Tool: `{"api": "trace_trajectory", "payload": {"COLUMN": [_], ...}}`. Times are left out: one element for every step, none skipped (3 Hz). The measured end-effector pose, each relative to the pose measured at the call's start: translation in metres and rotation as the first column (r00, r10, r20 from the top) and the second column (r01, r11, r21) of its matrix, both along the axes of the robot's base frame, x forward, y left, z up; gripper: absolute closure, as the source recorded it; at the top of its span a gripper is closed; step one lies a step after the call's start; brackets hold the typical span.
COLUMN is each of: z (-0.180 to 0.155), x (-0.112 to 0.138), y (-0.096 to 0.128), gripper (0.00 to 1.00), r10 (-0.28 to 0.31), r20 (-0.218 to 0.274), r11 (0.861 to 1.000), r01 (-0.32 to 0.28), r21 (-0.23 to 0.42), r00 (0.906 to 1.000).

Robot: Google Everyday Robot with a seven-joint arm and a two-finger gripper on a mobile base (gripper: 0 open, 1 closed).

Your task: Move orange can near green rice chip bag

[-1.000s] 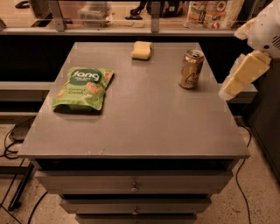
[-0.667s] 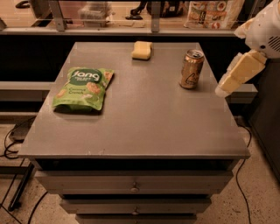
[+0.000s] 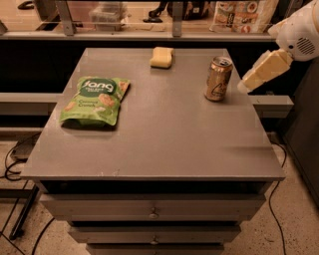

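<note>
The orange can [image 3: 218, 78] stands upright on the grey table top [image 3: 164, 139], towards the back right. The green rice chip bag [image 3: 94, 100] lies flat on the left side of the table, well apart from the can. My gripper [image 3: 247, 84] comes in from the upper right on a white arm, its pale fingers pointing down-left. Its tip is just right of the can, higher than the can's top, a small gap away. Nothing is held in it.
A pale yellow sponge block [image 3: 162, 57] lies at the back of the table, between bag and can. A shelf with packages [image 3: 239, 15] runs behind the table. Drawers [image 3: 154, 214] sit under the table top. Cables lie on the floor at both sides.
My gripper has moved to the left, closer to the can's right side. The can, bag and sponge have not moved.
</note>
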State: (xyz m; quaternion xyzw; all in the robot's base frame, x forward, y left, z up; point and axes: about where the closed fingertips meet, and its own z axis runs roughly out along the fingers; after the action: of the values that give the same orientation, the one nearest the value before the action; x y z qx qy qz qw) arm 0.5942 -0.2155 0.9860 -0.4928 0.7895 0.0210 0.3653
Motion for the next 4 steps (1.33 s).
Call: {"api": "trace_trajectory", "payload": {"z": [-0.021, -0.048, -0.064, -0.079], "x": [0.021, 0.046, 0.061, 0.075], "y": [-0.006, 0.000, 0.006, 0.020], "gripper": [0.00, 0.00, 0.00, 0.00], "r10": [-0.033, -0.037, -0.027, 0.000], "r20": [-0.026, -0.065, -0.089, -0.119], "r11": [0.996, 0.984, 0.975, 0.966], "r01": [0.035, 0.048, 0.046, 0.031], "r21": [0.083, 0.171, 0.219, 0.257], "r00": [0.9991, 0.9972, 0.9956, 0.9929]}}
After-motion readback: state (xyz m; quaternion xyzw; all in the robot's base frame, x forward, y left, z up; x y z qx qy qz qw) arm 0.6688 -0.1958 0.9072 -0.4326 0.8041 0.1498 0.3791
